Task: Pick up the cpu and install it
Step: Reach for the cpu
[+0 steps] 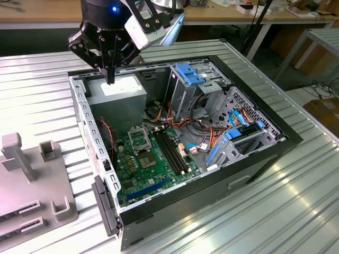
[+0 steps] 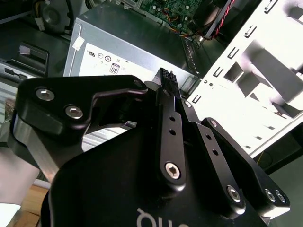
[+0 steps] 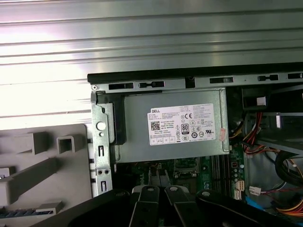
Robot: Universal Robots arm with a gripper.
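In the exterior view my gripper (image 1: 110,78) hangs over the grey power supply (image 1: 117,95) at the back corner of the open computer case, its black fingers (image 1: 108,63) drawn together to a point. In the first wrist view nothing shows between the tips of the gripper (image 3: 158,183). The second wrist view has the gripper (image 2: 165,78) shut above the power supply (image 2: 123,47). The square socket frame (image 1: 139,140) lies on the green motherboard (image 1: 143,169), below the power supply and apart from the gripper.
A grey fixture plate (image 1: 32,180) with upright holders sits at the exterior view's left of the case. Inside the case are blue drive bays (image 1: 190,74), bundled cables (image 1: 185,124) and memory slots (image 1: 172,153). The case's metal side wall (image 1: 87,127) rises close to the gripper.
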